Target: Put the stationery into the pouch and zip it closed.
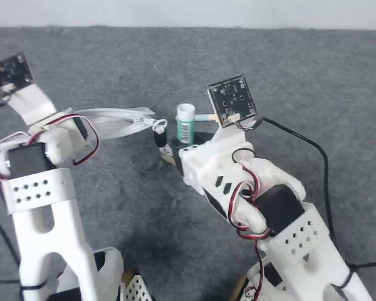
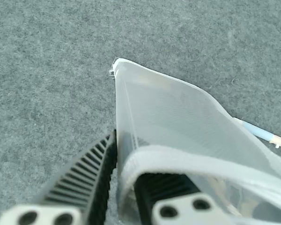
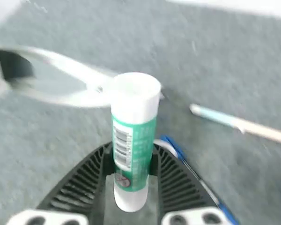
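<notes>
The glue stick (image 3: 133,131) is a smooth cylinder with a white cap, a green printed label and a white base. The right gripper (image 3: 131,157) pinches it near its lower end between two black ribbed fingers (image 3: 171,171), which are set narrow around the tube. Its long axis runs across the fingers. In the high view it stands about upright above the mat (image 1: 301,75), cap uppermost. A slim blue pen (image 3: 172,146) lies just beside and below this gripper, running away at a slant.

Just beyond the glue stick is the pouch (image 1: 116,122), a flat, translucent white mesh bag edged with a thicker white zip band (image 2: 187,161). Its long axis runs across the table, and its narrow end with a small zip pull (image 1: 155,123) points towards the glue stick, near it but not touching. The left gripper (image 2: 122,157) is closed on the pouch's other end. One black ribbed finger presses its outer face and the other shows through the mesh under the band. The pouch is lifted clear of the mat there, and its far corner is sharply folded.

Farther off, a thin pale-blue pen (image 3: 234,122) with a lighter end lies flat on the grey, felt-like mat, well apart from both grippers.
</notes>
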### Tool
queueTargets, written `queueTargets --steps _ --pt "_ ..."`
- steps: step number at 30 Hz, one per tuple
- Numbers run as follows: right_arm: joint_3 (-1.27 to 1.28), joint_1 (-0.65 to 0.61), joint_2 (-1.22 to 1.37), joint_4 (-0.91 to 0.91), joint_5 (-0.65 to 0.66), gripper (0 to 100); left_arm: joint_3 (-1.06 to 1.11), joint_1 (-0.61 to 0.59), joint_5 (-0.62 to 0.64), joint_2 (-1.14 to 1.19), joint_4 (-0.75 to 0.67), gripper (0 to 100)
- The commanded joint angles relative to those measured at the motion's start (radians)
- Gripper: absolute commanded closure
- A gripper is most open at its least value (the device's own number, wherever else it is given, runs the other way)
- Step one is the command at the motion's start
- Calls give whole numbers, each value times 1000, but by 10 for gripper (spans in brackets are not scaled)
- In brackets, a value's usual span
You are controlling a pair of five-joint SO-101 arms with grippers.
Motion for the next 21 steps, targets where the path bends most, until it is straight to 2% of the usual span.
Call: queueTargets --steps 1,7,12,16,21 --pt "-61 -31 -38 -114 15 992 -36 5 14 -12 -28 990" --pt "15 -31 -36 -407 15 992 -111 9 15 -8 18 990" --pt "101 -33 -36 -662 15 992 -179 69 15 -6 83 990" --pt "198 -70 -36 -849 15 992 -188 74 15 -6 91 990" --pt "353 -116 -35 -1084 115 992 -176 75 17 -6 91 990"
